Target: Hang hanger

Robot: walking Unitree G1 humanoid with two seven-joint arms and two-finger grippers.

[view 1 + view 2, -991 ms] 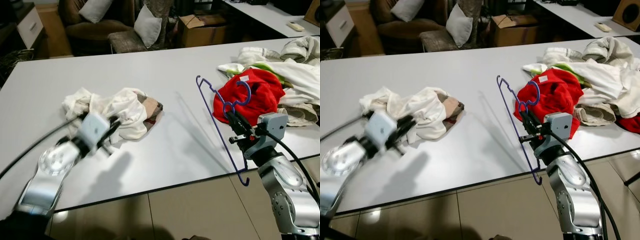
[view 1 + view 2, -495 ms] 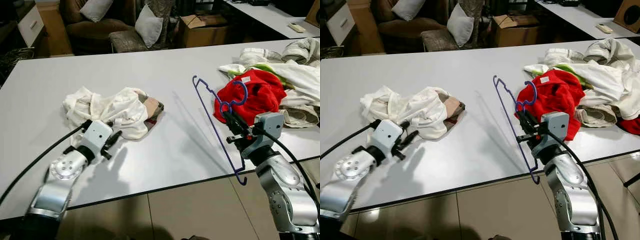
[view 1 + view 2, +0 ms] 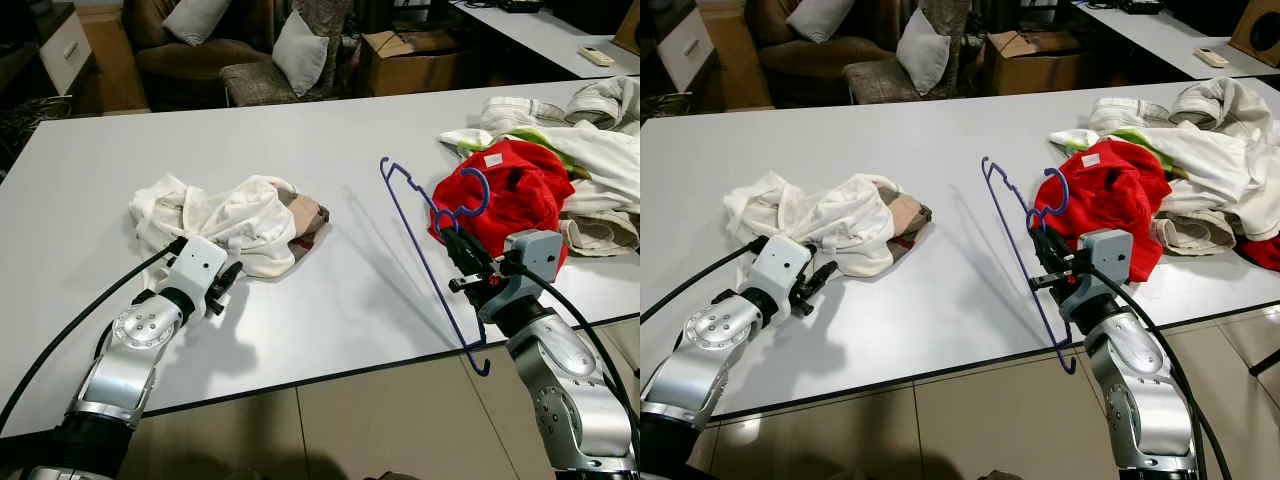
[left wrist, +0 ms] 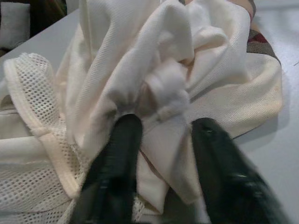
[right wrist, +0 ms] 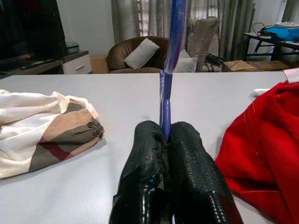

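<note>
Blue wire runs up between the closed fingers of my right gripper [image 5: 167,135]: I have the hanger [image 3: 428,240] pinched near its neck, the two black fingers pressed flat together on it. I hold it above the white table [image 3: 330,130], tilted, with its hook curling up in front of the red garment [image 3: 510,190] and its lower corner hanging past the table's near edge over the tiled floor [image 3: 330,430]. The red garment lies just beside my right gripper, at the near side of a heap of white and pale clothes [image 3: 590,140] on the right part of the table. My left gripper [image 4: 161,140] is low over the table on my left, its fingers [image 4: 117,154] parted and set against the near edge of the crumpled cream garment [image 3: 225,215]; a fold of the cream cloth sits between the two fingers, though I cannot tell whether it is gripped. That garment has a mesh-textured part beside my fingers and a striped tan and dark red panel with small buttons [image 5: 70,135] on the side facing the hanger. The cream garment and the hanger are well apart, with bare table between them. Beyond the far edge of the table stands a brown sofa [image 3: 180,50] with pale cushions [image 3: 300,50], and next to it a cardboard box [image 3: 400,55].
</note>
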